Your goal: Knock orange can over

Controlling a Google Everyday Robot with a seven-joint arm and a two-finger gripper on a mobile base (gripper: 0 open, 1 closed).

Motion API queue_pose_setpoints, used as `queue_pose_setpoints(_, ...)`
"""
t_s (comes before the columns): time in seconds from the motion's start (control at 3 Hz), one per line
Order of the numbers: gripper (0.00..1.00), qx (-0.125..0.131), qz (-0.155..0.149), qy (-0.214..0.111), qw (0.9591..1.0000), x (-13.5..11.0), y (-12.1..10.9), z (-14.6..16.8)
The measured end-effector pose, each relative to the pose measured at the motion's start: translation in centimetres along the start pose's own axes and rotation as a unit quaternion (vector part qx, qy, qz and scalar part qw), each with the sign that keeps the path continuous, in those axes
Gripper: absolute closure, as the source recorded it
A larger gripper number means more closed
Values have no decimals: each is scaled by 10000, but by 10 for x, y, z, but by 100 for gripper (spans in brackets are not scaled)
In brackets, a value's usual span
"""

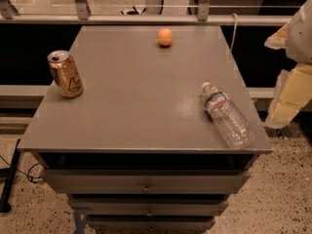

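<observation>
Leftward (pincer (291,95) far right): orange can (65,74)

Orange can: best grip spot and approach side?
Probably grip the orange can round its mid-body, across the cylinder's width. It stands upright near the left edge of the table, so come in level from the can's right, the side where the gripper sits, past the right edge.

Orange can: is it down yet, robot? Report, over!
Gripper at right edge, beside the table. Can standing, left side. Bottle lying between them, near right edge; ball far back.
</observation>
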State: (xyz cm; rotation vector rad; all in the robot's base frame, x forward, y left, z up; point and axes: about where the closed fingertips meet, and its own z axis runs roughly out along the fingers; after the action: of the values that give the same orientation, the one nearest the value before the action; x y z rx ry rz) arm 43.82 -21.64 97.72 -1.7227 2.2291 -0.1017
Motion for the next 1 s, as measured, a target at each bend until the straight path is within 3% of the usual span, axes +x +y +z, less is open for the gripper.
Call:
queue_pose_setpoints(0.33, 0, 0, 0, 0, 10000, 0, 0, 0)
queue_pose_setpoints(0.67, 0, -42, 7, -209, 9998, -5, -2, 1)
queue_pose_setpoints(1.0, 0, -225, -153, -878, 9958, -50, 3, 14)
